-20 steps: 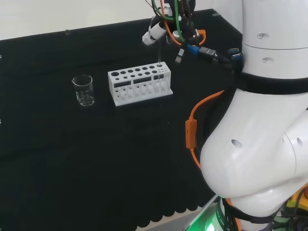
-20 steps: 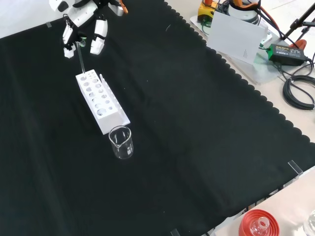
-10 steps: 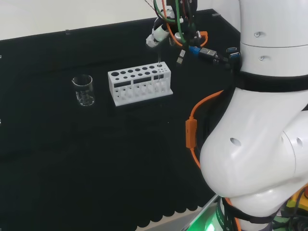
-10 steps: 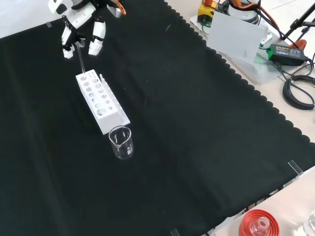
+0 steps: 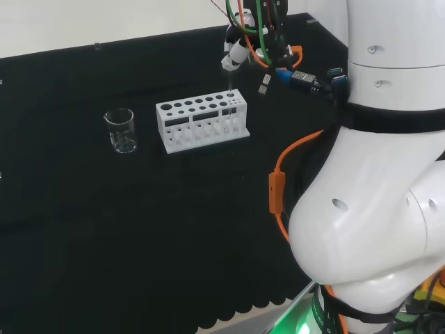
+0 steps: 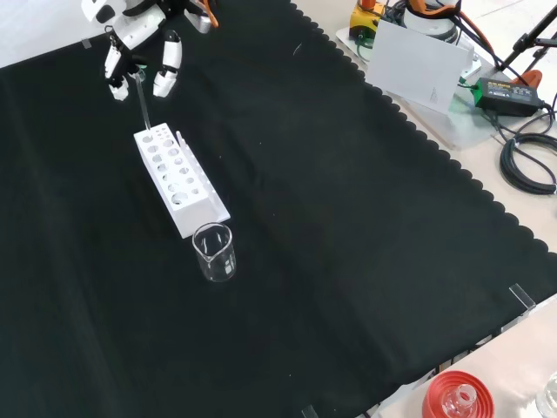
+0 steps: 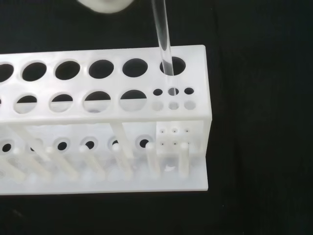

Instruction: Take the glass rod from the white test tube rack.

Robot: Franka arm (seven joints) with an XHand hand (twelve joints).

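The white test tube rack [image 5: 201,118] [image 6: 178,178] [image 7: 107,112] lies on the black cloth. A thin glass rod [image 5: 229,87] [image 6: 143,104] [image 7: 164,44] stands upright at one end of the rack. In the wrist view the rod's lower end sits in a small hole beside the end large hole. My hand [image 5: 236,52] [image 6: 130,30] hangs right above that end of the rack. Its fingers [image 6: 165,74] point down on either side of the rod's top, and the rod is not pinched between them.
A clear glass beaker [image 5: 120,130] [image 6: 214,252] stands just off the rack's other end. A red ribbed stand [image 6: 452,396] sits at the cloth's near right corner in the front view. A white board [image 6: 418,65] and cables lie beyond the cloth's scalloped edge.
The hand has stayed at about the same height, and has drifted to the right in the head view. About as much of the rod shows above the rack as before. Rack and beaker have not moved.
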